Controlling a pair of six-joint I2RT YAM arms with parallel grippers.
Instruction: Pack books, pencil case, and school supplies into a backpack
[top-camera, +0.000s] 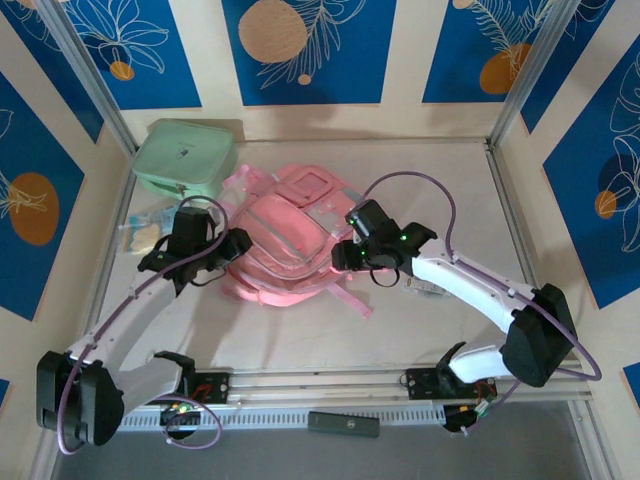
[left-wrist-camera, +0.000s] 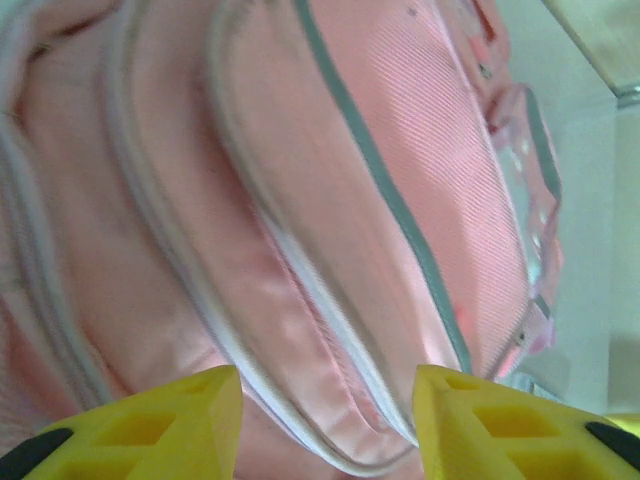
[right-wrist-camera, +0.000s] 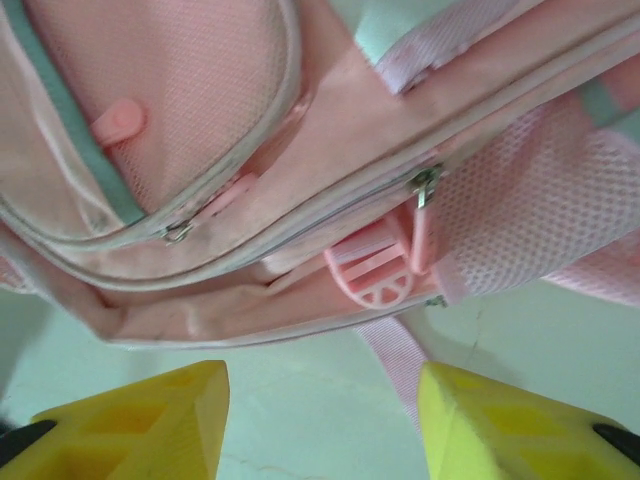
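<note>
Yellow fingers (left-wrist-camera: 150, 430) of L gripper (left-wrist-camera: 328, 420) stand wide apart, nothing betw. them, close over the zip seams of the pink backpack (left-wrist-camera: 330, 200). R gripper (right-wrist-camera: 322, 415), likewise spread wide & empty, hovers over table (right-wrist-camera: 280, 350) at the pack's edge, near a pink zip pull (right-wrist-camera: 420, 240). Top view: backpack lies flat mid-table betw. both grippers, w/ mint-green case (top-camera: 185, 158) at far-left corner.

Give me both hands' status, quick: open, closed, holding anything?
Left hand: open, holding nothing, fingers spread in front of the backpack.
Right hand: open, holding nothing, at the backpack's zipper edge.
</note>
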